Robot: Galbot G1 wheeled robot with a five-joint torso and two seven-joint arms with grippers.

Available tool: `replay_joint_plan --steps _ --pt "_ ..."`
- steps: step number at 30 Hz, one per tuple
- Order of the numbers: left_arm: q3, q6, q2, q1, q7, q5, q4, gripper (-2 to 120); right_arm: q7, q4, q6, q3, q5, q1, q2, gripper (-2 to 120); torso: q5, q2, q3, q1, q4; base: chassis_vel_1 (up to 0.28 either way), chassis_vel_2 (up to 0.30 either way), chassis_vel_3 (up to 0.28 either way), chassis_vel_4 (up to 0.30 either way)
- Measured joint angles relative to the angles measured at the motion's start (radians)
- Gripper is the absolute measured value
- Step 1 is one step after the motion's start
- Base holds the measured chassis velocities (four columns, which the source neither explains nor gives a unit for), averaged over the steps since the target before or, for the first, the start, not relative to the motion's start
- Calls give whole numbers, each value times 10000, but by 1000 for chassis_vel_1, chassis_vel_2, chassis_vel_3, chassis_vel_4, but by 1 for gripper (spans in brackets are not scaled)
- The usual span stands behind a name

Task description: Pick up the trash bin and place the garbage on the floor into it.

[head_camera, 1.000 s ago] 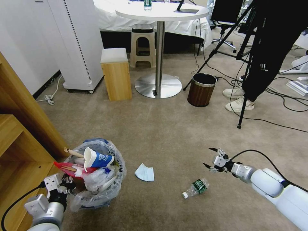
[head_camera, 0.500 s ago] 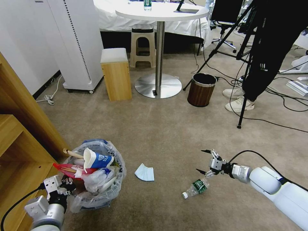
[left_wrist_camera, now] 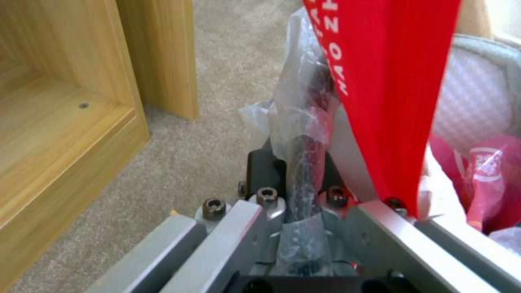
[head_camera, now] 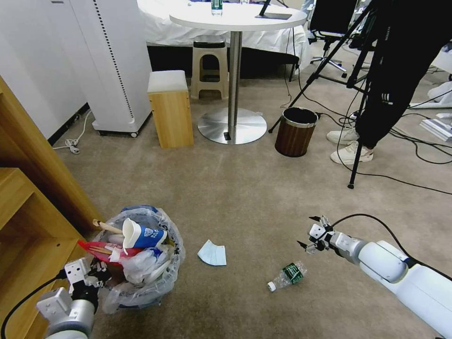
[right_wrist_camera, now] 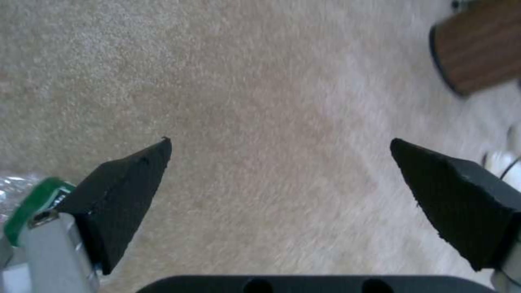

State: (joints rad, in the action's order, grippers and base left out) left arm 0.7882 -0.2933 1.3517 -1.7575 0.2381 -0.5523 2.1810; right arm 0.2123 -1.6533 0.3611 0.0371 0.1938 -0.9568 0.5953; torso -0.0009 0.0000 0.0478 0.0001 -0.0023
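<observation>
The trash bin, lined with crinkled clear plastic, stands on the carpet at lower left, full of cups, red wrappers and a wooden stick. My left gripper is shut on its near rim; in the left wrist view the gripper clamps the bag-wrapped rim beside a red wrapper. Two pieces of garbage lie on the floor: a clear bottle with a green label and a pale blue face mask. My right gripper hovers open just above and right of the bottle. The right gripper frames bare carpet, the bottle's label beside one finger.
A brown wood-grain bin stands further back, beside a round table's base. A wooden shelf unit is close on the left of the trash bin. A tripod and a person's legs are at the right.
My right gripper dipped left toward the bottle half a second ago, then drew back up and right a little, still open. The left gripper and bin have not moved.
</observation>
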Motion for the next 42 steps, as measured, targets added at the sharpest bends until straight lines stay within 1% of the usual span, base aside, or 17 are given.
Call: replay_joint_plan --steps 6,7,9,10,11,13,14,15,18,21,22,25,26,28,31,33,42 --pt "-3 25 -16 29 -9 -26 -21 0 -249 -403 1839 -381 777 -145 317 100 1 0 0 0 0 0 0 0 0" --pt "-3 25 -16 29 -9 -26 -21 0 -249 -403 1839 -381 777 -145 317 100 1 0 0 0 0 0 0 0 0" --pt "23 25 -72 46 -9 -76 -20 0 345 -479 2175 -545 583 -172 377 100 3 0 0 0 0 0 0 0 0" --pt "23 25 -72 46 -9 -76 -20 0 345 -479 2175 -545 583 -172 377 100 3 0 0 0 0 0 0 0 0" --pt "27 26 -92 49 -7 -82 -21 0 820 -523 2222 -611 355 -158 359 100 2 0 0 -1 0 0 0 0 0" --pt "19 28 -74 63 -6 -83 -40 0 2212 -611 1997 -830 -167 -94 291 100 0 0 0 0 0 0 0 0 0" --pt "19 28 -74 63 -6 -83 -40 0 2212 -611 1997 -830 -167 -94 291 100 0 0 0 0 0 0 0 0 0" --pt "7 38 -37 80 -7 -74 -73 0 2800 -656 1824 -861 -325 35 241 100 -1 0 0 0 0 0 0 0 0" --pt "-5 59 9 85 -10 -41 -122 0 3290 -599 1375 -770 -521 293 174 100 0 0 0 0 1 0 0 0 0" --pt "-7 73 53 86 -20 -17 -129 0 4257 -299 328 -476 -1259 784 -4 100 0 0 0 0 1 0 0 0 0" --pt "-7 73 53 86 -20 -17 -129 0 4257 -299 328 -476 -1259 784 -4 100 0 0 0 0 1 0 0 0 0" --pt "-5 74 116 113 -23 -3 -126 0 4442 42 -591 -111 -1508 1128 -54 100 1 0 0 -1 0 0 0 0 0" --pt "-5 74 116 113 -23 -3 -126 0 4442 42 -591 -111 -1508 1128 -54 100 1 0 0 -1 0 0 0 0 0" --pt "-5 77 176 112 -25 33 -125 0 4576 333 -1299 115 -1719 1409 -30 100 3 0 0 0 1 0 0 0 0" --pt "-4 80 214 127 -27 52 -128 0 4616 414 -1487 325 -1744 1629 -31 100 0 0 0 0 1 0 0 0 0" --pt "5 80 232 167 -27 58 -138 0 4664 675 -1894 573 -1926 1874 17 100 0 0 0 0 1 0 0 0 0" --pt "1 81 367 190 -25 128 -230 0 4470 1215 -2348 1398 -2055 2374 333 100 1 0 0 0 2 0 0 0 0"
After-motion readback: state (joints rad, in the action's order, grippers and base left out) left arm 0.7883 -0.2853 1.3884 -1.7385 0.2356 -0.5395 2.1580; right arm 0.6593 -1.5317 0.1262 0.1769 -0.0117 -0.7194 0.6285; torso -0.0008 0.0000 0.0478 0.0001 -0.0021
